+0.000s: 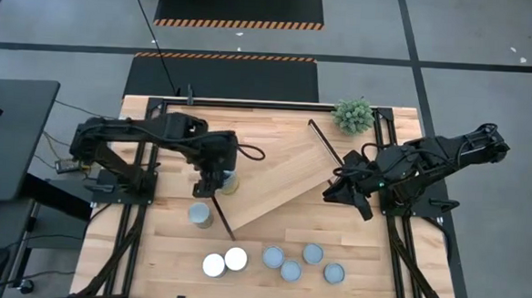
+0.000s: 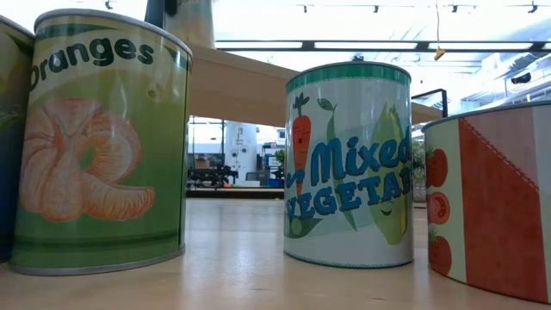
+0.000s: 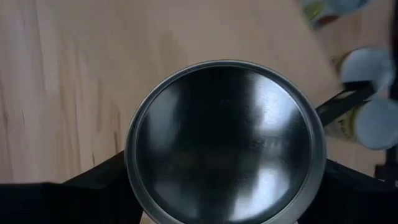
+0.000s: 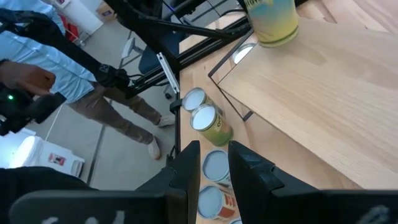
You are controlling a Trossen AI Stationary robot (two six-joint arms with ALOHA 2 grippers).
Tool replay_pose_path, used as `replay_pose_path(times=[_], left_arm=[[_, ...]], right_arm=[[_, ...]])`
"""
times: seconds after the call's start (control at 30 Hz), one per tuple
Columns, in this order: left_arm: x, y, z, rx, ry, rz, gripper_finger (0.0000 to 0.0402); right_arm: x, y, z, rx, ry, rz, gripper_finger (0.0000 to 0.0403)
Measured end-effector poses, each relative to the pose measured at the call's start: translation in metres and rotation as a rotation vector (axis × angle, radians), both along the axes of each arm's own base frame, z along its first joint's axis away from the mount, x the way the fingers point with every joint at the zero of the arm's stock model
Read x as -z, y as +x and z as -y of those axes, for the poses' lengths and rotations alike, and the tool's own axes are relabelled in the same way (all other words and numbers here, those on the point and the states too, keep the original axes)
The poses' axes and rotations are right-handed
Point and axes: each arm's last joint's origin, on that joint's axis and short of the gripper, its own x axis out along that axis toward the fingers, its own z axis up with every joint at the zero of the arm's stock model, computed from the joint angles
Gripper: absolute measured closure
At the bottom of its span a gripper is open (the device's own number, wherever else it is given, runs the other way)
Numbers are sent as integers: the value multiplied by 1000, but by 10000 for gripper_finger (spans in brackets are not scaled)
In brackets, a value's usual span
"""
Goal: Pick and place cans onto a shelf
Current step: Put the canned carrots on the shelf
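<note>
While my left claw (image 1: 215,182) grips a can (image 3: 225,142) upright directly over the shelf (image 1: 278,177), my nearly clenched, empty right claw (image 1: 348,182) waits beside the shelf's far end.

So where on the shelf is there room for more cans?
The shelf is bare from the can under the left pincer up to its far end near the plant. The six cans crowd the table's front edge.
</note>
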Motion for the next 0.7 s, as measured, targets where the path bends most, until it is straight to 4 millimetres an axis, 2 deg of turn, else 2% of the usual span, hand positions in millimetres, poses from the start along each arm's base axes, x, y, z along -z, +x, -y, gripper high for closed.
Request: replay_pose_path(times=[0.27,0.4,0.7], left_arm=[[20,11,-1,-176,11,-138,95],[21,9,1,-239,60,-160,95],[21,8,5,-310,2,-176,95]], right_arm=[[-1,1,1,19,-17,14,313],[-1,1,1,18,-18,16,313],[-1,1,0,18,-17,20,313]])
